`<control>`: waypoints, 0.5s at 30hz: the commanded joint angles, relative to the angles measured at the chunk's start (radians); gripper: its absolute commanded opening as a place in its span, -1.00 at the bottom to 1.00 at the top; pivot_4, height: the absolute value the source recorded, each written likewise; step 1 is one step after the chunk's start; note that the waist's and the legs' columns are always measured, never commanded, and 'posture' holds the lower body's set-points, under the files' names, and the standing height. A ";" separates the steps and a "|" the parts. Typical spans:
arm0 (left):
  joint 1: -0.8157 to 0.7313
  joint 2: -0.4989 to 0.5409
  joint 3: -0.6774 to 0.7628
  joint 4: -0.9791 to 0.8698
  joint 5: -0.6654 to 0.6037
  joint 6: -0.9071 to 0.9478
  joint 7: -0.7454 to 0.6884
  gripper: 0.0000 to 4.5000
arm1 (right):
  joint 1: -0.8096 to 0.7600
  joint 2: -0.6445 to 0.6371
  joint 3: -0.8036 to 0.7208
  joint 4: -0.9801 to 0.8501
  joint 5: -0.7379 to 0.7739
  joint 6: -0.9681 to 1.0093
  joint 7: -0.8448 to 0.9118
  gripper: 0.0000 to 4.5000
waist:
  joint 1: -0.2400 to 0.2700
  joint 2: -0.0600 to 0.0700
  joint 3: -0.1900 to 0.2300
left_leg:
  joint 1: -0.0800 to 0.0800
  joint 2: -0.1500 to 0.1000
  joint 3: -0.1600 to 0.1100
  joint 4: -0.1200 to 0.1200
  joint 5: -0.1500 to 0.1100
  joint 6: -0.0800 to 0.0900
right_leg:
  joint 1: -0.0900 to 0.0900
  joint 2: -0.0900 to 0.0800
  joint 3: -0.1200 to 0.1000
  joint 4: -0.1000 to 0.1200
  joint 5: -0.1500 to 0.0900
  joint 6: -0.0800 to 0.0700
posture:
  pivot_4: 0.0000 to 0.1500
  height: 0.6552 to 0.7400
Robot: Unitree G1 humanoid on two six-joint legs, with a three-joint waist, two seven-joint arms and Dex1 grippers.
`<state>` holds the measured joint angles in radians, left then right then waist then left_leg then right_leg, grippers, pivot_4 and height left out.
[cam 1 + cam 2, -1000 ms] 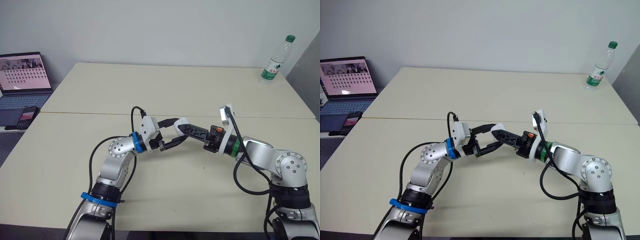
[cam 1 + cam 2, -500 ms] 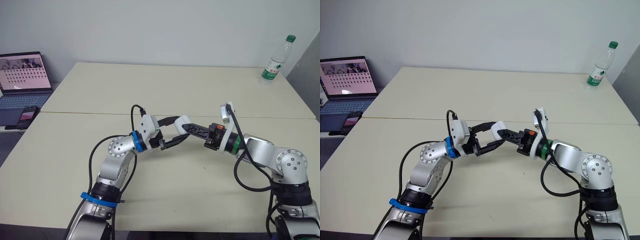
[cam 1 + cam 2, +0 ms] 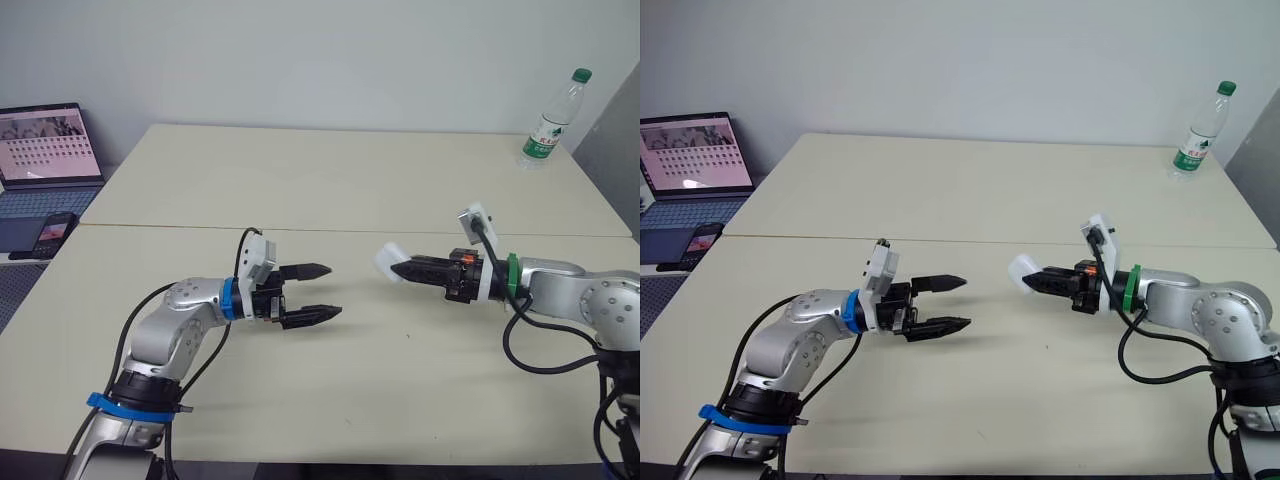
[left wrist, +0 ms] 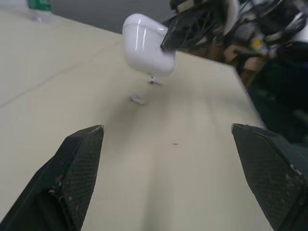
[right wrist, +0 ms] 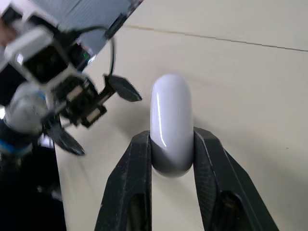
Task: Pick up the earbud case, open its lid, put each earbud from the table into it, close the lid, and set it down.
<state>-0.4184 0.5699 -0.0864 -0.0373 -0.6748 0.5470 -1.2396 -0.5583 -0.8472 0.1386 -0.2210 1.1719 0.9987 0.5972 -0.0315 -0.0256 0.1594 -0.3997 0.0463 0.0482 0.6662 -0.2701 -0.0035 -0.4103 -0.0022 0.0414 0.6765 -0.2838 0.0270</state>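
We see silver-grey arms trailing black cables (image 3: 522, 352): our left arm (image 3: 180, 305) ringed blue, our right arm (image 3: 570, 285) ringed green, a white camera block (image 3: 256, 258) at twelve o'clock above each wrist, black fingers (image 3: 308, 270).

My right gripper (image 3: 398, 268) clamps the white earbud case (image 3: 388, 258) above the table (image 3: 350, 180). My left gripper (image 3: 335, 290) faces it, well apart, its 2 fingers spread. A laptop (image 3: 50, 150) sits far left, a bottle (image 3: 550, 125) far right.
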 commanded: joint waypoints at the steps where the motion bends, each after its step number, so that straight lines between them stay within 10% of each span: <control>1: -0.059 0.003 -0.014 -0.017 -0.059 0.102 -0.046 0.97 | -0.077 -0.013 0.068 0.000 -0.161 -0.069 0.208 -0.66 | 0.001 0.000 0.000 | 0.000 0.000 0.000 0.000 0.000 0.000 | 0.000 0.000 0.000 0.000 0.000 0.000 | 1.00 0.91; 15: -0.135 -0.042 -0.047 0.054 -0.002 0.112 -0.089 0.97 | -0.169 0.052 0.116 -0.041 -0.369 -0.071 0.450 -0.66 | 0.002 0.000 0.001 | -0.001 0.000 0.000 0.000 0.000 0.000 | -0.001 0.000 0.000 0.000 0.002 -0.005 | 1.00 0.91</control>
<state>-0.5324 0.5339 -0.1367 0.0286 -0.6768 0.6687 -1.3160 -0.7000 -0.8002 0.2739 -0.2247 0.8057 0.9278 1.0310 -0.0296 -0.0260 0.1607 -0.4006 0.0458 0.0480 0.6662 -0.2702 -0.0034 -0.4110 -0.0027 0.0416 0.6766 -0.2819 0.0218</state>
